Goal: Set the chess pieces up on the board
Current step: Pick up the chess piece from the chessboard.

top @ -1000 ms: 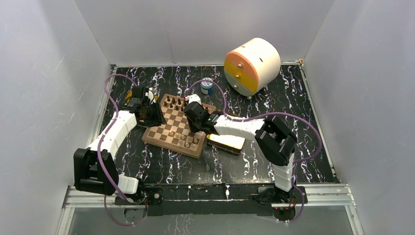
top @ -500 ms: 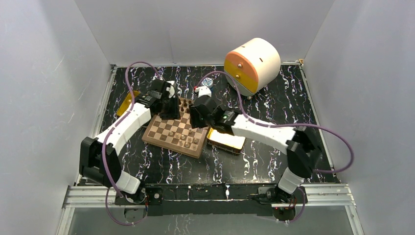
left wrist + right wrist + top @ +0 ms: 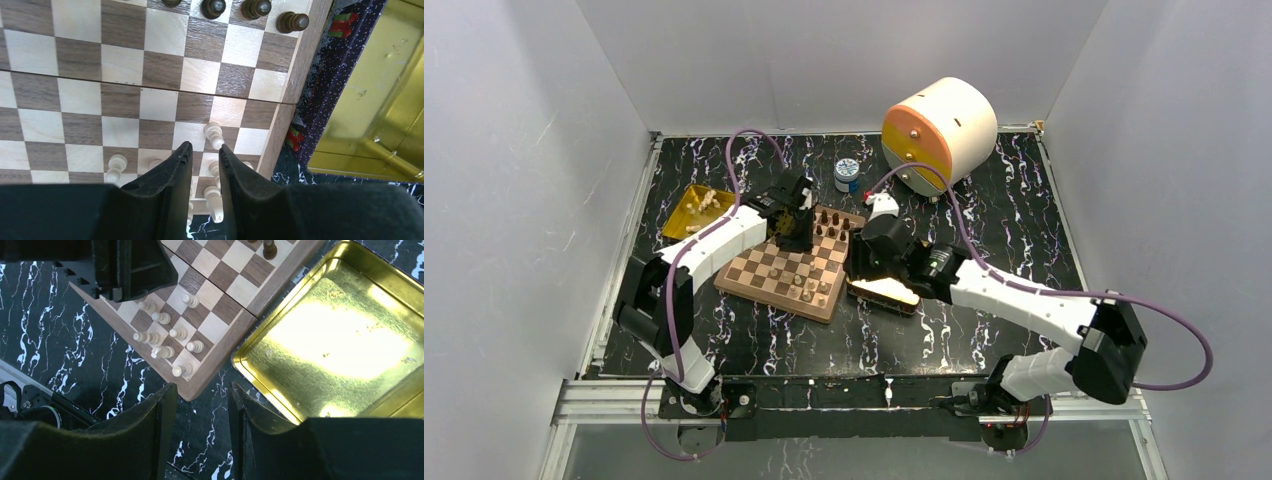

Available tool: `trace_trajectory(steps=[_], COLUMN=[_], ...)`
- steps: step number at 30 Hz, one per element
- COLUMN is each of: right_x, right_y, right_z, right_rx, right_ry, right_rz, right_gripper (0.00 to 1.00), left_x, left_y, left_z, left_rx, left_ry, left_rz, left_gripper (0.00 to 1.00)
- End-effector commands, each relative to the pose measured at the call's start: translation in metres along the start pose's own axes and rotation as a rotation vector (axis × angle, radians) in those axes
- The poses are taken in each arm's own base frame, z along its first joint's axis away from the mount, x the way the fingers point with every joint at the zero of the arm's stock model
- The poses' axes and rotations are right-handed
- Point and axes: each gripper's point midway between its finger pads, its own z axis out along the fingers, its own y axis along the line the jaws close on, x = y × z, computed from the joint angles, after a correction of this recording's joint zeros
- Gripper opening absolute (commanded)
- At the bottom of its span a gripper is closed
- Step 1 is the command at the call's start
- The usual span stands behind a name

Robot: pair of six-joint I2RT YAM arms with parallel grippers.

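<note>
Left gripper (image 3: 204,147): slightly parted, empty, above square wooden checkered chessboard (image 3: 306,50) | pale tan wooden chessmen (image 3: 215,134) just beyond and beneath its tips | right gripper (image 3: 201,387): parted, empty | risk: descending jaws topple crowded neighbours

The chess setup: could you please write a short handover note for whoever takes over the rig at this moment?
Left gripper: over the board, jaws a narrow gap apart; no piece is pinched.
Right gripper: open, empty, above the board's near corner, beside the right gold tray, which shows no pieces.
Done: dark pieces stand along the far edge; pale pieces cluster unevenly at the near corner.
To do: more pale pieces lie in the left gold tray; the pale home row looks incomplete.
</note>
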Motion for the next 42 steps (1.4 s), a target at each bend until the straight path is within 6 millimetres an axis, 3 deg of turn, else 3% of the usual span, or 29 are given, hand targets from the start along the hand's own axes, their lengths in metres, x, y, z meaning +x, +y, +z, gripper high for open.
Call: trace_trajectory(steps=[1, 6, 12, 31, 42], right_x=[-0.01, -0.006, -0.007, -0.012, -0.009], right_y=[-0.005, -0.013, -0.016, -0.012, -0.01], right_z=[-0.02, -0.024, -0.028, -0.024, -0.021], right_rx=[-0.002, 0.021, 0.027, 0.018, 0.012], right_ry=[-0.066, -0.07, -0.08, -0.096, -0.081], right_rz=[0.051, 0.049, 0.053, 0.045, 0.047], right_gripper=[0.5, 0.5, 0.5, 0.48, 0.47], left_x=[-0.008, 0.003, 0.01, 0.024, 0.017], left_y=[-0.008, -0.025, -0.022, -0.012, -0.014], left_z=[0.002, 0.016, 0.026, 0.019, 0.014], left_rx=[-0.018, 0.015, -0.035, -0.1, -0.103], left_ry=[-0.035, 0.006, 0.018, 0.047, 0.027], left_rz=[0.004, 0.019, 0.039, 0.101, 0.104], left_gripper=[0.24, 0.25, 0.26, 0.27, 0.09])
